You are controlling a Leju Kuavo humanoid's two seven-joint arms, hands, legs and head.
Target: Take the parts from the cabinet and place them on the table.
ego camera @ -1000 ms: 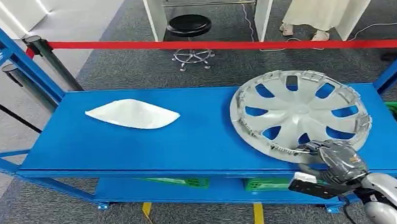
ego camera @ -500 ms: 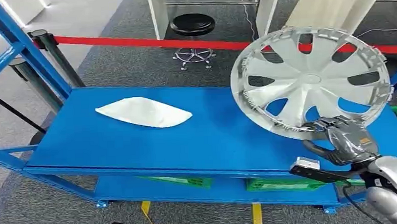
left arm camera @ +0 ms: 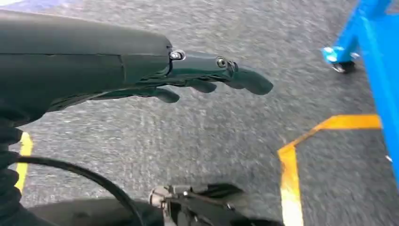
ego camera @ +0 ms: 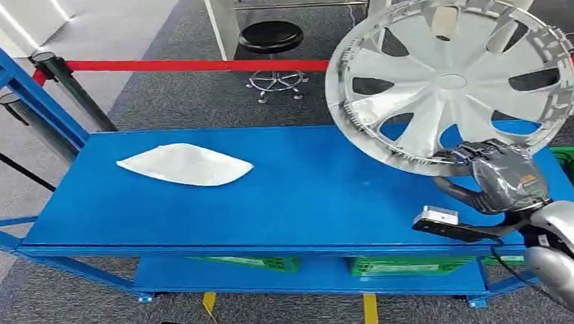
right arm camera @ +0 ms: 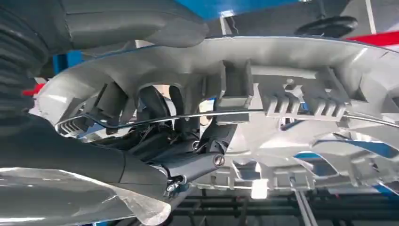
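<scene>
- Grey carpet floor [ego camera: 179,94] with yellow tape lines [ego camera: 369,312].
- Red barrier belt [ego camera: 192,64] across the far side.
- Black stool [ego camera: 272,37] beneath a white desk [ego camera: 223,19] beyond.

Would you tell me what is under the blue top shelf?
Green crates sit on a lower blue shelf. The top shelf hides their contents.

blue shelf [ego camera: 307,197] bears a white curved part [ego camera: 185,165].

Silver hubcap [ego camera: 452,82] upright above shelf [ego camera: 300,198]
</scene>
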